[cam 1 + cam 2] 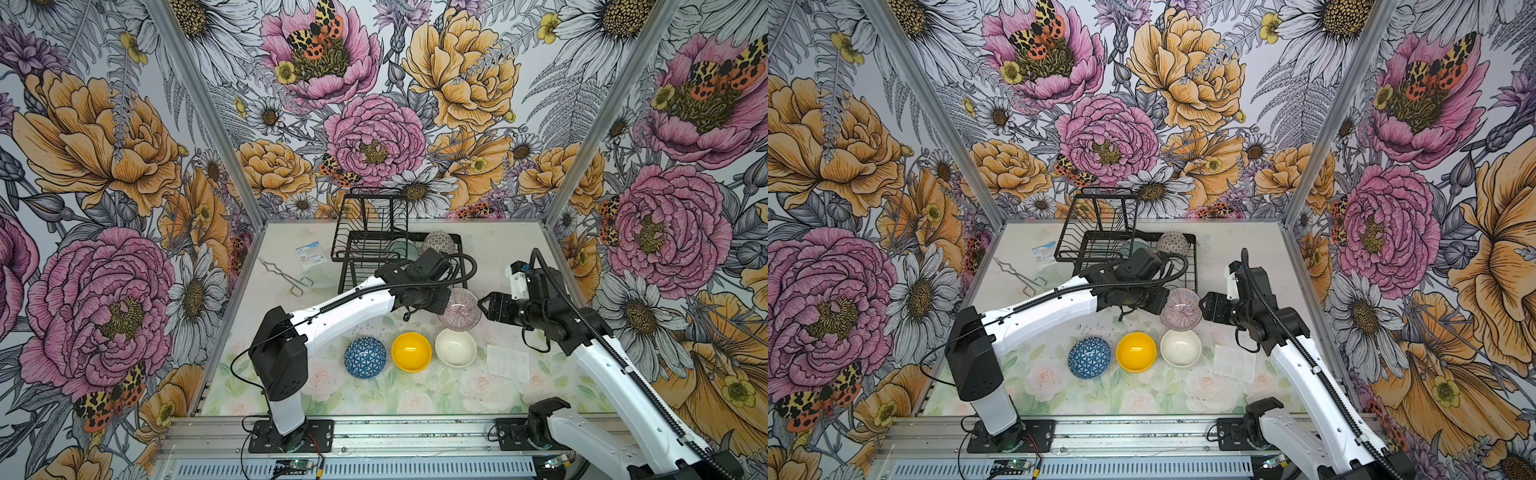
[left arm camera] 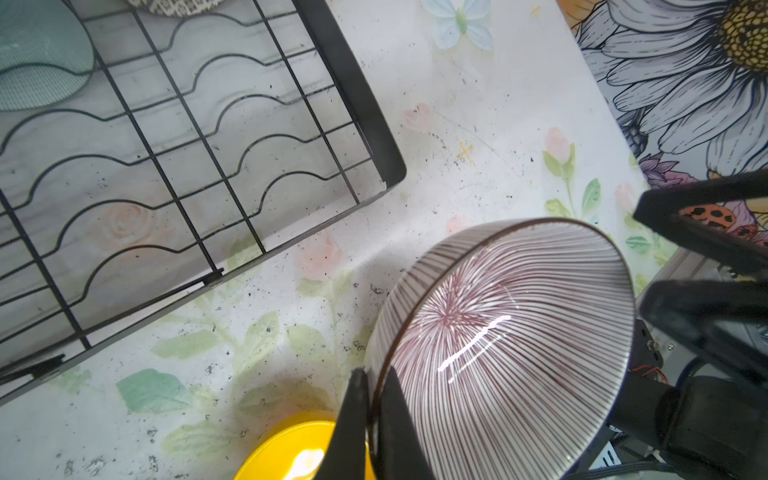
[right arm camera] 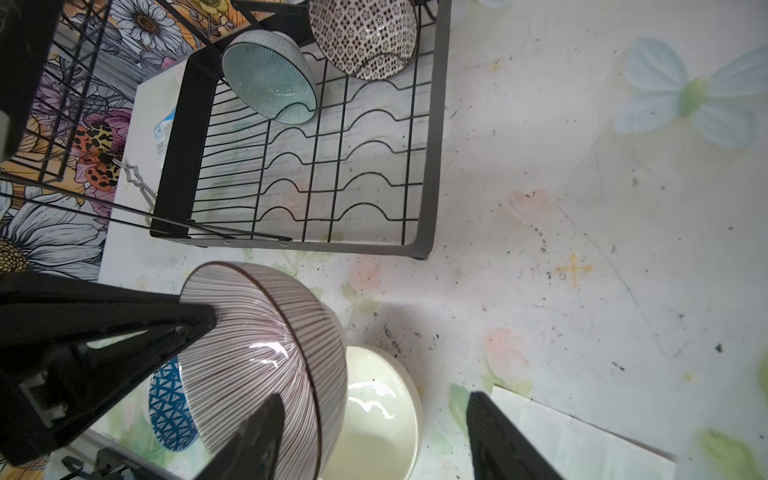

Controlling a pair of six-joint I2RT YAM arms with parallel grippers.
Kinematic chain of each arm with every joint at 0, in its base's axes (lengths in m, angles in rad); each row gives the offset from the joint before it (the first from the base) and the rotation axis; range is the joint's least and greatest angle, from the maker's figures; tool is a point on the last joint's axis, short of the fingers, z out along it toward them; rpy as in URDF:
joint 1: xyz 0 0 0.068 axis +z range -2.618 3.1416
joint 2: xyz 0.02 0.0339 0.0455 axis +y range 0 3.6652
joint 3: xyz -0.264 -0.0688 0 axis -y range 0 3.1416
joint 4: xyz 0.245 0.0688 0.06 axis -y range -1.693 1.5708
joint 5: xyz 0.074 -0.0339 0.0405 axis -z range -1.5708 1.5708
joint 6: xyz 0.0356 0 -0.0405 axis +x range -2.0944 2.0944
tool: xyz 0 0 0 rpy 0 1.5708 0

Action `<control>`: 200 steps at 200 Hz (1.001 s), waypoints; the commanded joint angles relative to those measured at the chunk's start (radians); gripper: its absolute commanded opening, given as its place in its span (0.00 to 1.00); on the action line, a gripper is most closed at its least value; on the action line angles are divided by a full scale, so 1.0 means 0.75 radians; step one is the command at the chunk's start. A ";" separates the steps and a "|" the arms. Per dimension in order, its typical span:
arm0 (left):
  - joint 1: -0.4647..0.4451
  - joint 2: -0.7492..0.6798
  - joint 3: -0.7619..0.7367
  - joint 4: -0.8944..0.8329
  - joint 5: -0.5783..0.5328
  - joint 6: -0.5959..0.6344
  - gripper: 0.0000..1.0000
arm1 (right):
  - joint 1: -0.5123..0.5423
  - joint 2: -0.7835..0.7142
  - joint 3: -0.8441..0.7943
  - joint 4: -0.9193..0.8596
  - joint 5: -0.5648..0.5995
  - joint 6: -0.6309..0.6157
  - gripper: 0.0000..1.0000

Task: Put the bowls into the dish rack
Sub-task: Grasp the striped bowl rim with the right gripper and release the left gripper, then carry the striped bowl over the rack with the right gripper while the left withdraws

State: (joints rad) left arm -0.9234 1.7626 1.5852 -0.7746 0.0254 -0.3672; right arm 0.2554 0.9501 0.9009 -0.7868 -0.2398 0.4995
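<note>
Progress two of six: teal bowl and geometric bowl sit in dish rack, left pincer clamps pink bowl aloft by its rim, right pincer open at far rim, blue bowl, yellow bowl, cream bowl left on bench.

I find no word or number here that I can read. The small white and blue packet on my table carries some printed lines, but they are too small and blurred for me in every view. On the table cover I see one small yellow cross mark, with no letters beside it.
</note>
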 commanded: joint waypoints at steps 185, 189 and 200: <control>0.010 0.009 0.142 0.042 -0.031 0.103 0.16 | 0.030 0.163 -0.002 0.187 -0.053 0.059 0.00; 0.010 0.003 0.141 0.041 -0.033 0.106 0.19 | 0.030 0.165 0.002 0.186 -0.053 0.054 0.00; 0.010 -0.014 0.139 0.042 -0.047 0.109 0.33 | 0.030 0.171 0.019 0.186 -0.055 0.038 0.00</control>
State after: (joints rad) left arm -0.9203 1.7901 1.6581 -0.7654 -0.0109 -0.3035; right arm 0.2821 1.0798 0.8837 -0.6899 -0.2821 0.5381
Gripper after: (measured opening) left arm 0.207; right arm 0.090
